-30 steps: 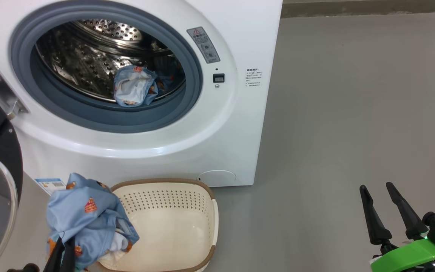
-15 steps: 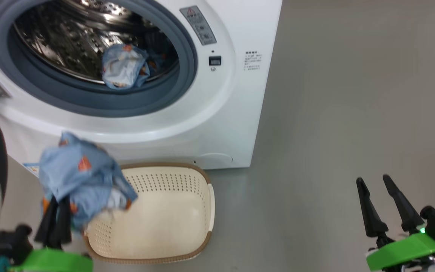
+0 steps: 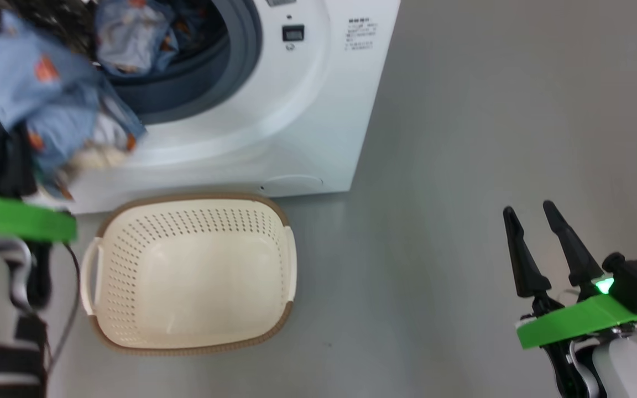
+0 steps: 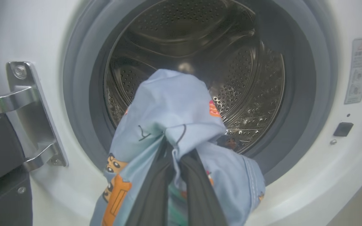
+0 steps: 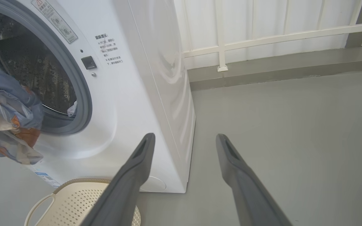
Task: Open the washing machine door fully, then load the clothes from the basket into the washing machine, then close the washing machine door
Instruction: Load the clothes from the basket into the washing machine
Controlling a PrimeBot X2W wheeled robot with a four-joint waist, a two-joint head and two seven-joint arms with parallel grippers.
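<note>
Clothes [image 4: 168, 106], a bundle of light blue fabric printed with orange-brown cartoon figures, look light, limp and prone to snag or trail. A pinch on a gathered fold seems the surest hold. The left gripper [image 4: 175, 147], with two long dark fingers, is clamped on the bundle. The fabric drapes over its fingertips just in front of the big white boxy washing machine's [image 4: 341, 172] open mouth, with the perforated steel drum [image 4: 247, 78] beyond. The right gripper [image 3: 528, 209] stands spread and holds nothing, well apart. The cream-white perforated plastic basket [image 3: 191, 198] sits below.

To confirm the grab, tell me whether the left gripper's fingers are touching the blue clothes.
Touching. The left wrist view shows the fingers pinched shut with the clothes bunched between and over them.
</note>
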